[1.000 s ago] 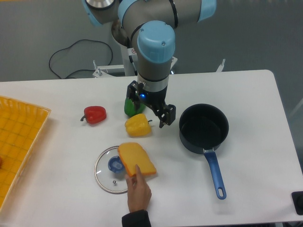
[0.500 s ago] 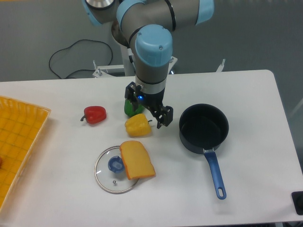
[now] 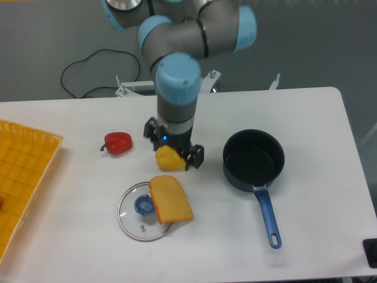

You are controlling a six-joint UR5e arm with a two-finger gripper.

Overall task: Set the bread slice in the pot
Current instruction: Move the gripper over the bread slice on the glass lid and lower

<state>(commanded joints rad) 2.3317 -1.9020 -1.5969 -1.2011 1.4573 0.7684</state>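
Note:
The bread slice (image 3: 171, 199), yellow-orange with a darker crust, lies flat on the table and overlaps the right side of a glass lid (image 3: 136, 212). The pot (image 3: 253, 159), black with a long blue handle (image 3: 268, 217), stands to the right of the slice with nothing visible in it. My gripper (image 3: 174, 145) hangs open just behind the slice. It points down over a yellow bell pepper (image 3: 168, 158) and holds nothing.
A red pepper (image 3: 118, 142) lies left of the gripper. A yellow mesh basket (image 3: 23, 165) sits at the table's left edge. A black cable (image 3: 88, 68) loops behind the table. The arm hides the green pepper seen earlier.
A human hand that touched the bread slice has gone from view. My gripper has shifted left and toward the front, and now covers the yellow pepper and hides the green one.

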